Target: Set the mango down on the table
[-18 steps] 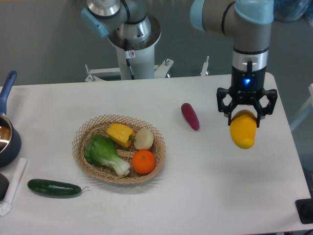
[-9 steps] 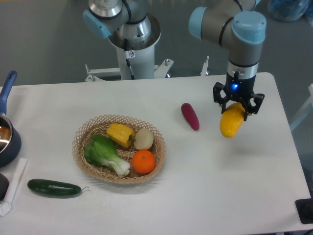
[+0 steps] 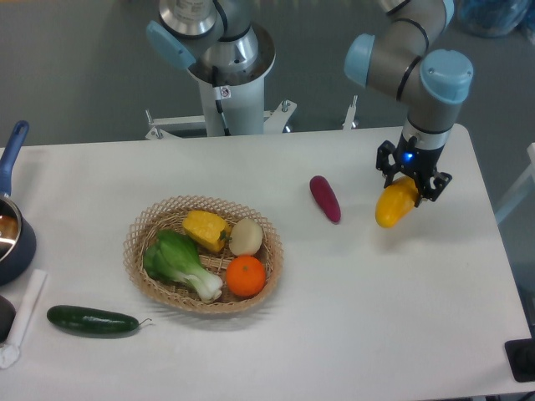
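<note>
At the far right of the table (image 3: pixel 351 292), the gripper (image 3: pixel 407 185) has its jaws clamped on the upper end of the mango (image 3: pixel 393 205), which tilts down to the left, just right of the purple vegetable (image 3: pixel 325 198).

The tool (image 3: pixel 409 181) grips the upper end of the mango (image 3: pixel 394 205), which slants down toward the white surface (image 3: pixel 376 317). Left of the mango lies a purple vegetable (image 3: pixel 325 198); farther left sits a wicker basket (image 3: pixel 138 238) holding produce.
</note>
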Available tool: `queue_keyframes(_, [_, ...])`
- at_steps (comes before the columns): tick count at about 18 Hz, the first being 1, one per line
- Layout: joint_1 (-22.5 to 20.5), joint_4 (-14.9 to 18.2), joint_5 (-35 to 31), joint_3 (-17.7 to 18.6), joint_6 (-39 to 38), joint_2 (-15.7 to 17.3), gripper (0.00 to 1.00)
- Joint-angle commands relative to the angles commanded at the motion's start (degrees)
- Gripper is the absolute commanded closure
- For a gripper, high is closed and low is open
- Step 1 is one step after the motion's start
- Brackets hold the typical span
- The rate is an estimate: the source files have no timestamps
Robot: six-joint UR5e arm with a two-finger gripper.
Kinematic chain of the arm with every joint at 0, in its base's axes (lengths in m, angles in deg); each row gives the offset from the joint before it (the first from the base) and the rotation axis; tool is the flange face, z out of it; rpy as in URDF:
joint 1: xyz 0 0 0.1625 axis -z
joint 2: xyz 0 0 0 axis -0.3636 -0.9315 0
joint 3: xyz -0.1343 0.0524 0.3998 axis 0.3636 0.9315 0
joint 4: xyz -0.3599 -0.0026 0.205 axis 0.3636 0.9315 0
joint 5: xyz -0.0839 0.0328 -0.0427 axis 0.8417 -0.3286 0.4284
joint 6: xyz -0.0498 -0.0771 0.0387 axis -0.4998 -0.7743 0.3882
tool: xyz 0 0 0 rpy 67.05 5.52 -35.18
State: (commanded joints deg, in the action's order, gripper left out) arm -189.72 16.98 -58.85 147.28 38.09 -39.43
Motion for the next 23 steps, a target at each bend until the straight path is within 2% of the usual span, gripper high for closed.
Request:
queue_keyframes(3, [-0.2,0.1,0.0,0.1,0.0,-0.1,0.58])
queue_keyframes(6, [-0.1,0.0,0.0,0.6,-0.2,-0.4,0.53])
queue_keyframes(7, [-0.1,-0.1,0.0,0.9,-0.1,-0.4,0.43])
queue_keyframes(8, [-0.1,-0.1,0.0,1.0,0.0,-0.4,0.25])
queue_keyframes(10, [0.0,-0.1,0.0,0.9,-0.2,-0.5,0.18])
queue_keyframes(11, [-0.1,-0.1,0.1,0.9,-0.1,-0.5,0.06])
queue_keyframes(12, [0.0,-0.1,0.1,0.8,-0.1,-0.5,0.00])
queue_keyframes(17, [0.2,-0.1,0.2,-0.4,-2.5,0.3,0.00])
queue_keyframes(23, [-0.7,0.1,0.4,-5.2,-6.2,8.4,0.00])
